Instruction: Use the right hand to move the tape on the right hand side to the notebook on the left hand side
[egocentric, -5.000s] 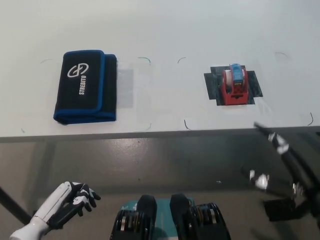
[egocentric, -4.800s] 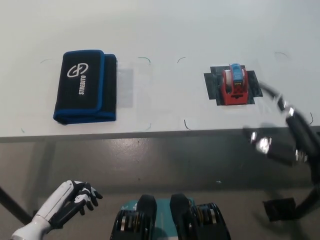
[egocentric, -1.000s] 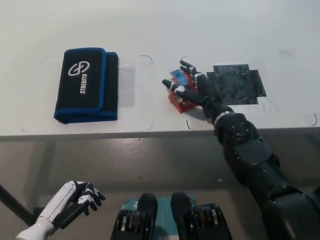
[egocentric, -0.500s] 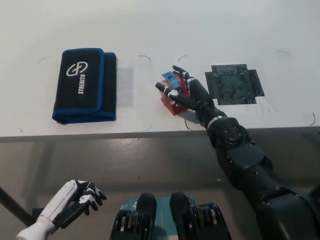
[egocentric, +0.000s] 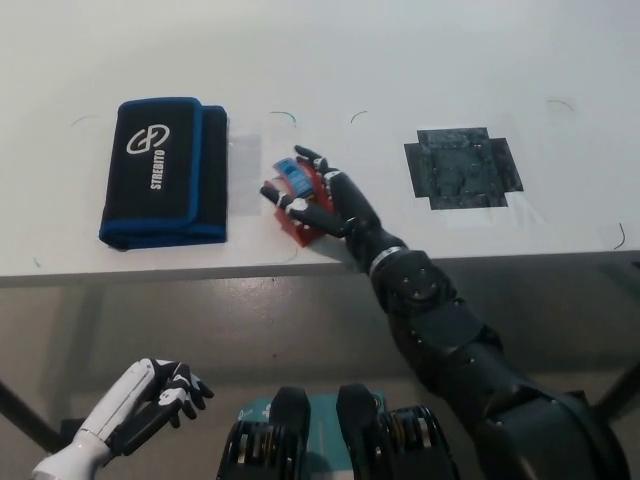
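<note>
1. Near the table's front edge, in the head view, the tape (egocentric: 296, 190), a red dispenser with a blue-and-white roll, is held in the black right hand (egocentric: 325, 203), whose fingers are wrapped around it.
2. Compared with half a second earlier, the tape and the hand are seen further toward the picture's left; a second ago they were further right again, and five seconds ago the tape was seated on the dark patch (egocentric: 462, 167), which is now bare and well apart from the hand.
3. The notebook (egocentric: 162, 170), black with blue edging and a white logo, is seen lying flat at the left of the white table (egocentric: 420, 60); the tape is now just beside its right edge, not over it.
4. It is judged that nearly all of the carry has been done, and that a release onto the table beside the notebook is left.
5. At the lower left, below the table, the white left hand (egocentric: 150, 392) is seen resting, its fingers loosely curled and nothing held.
</note>
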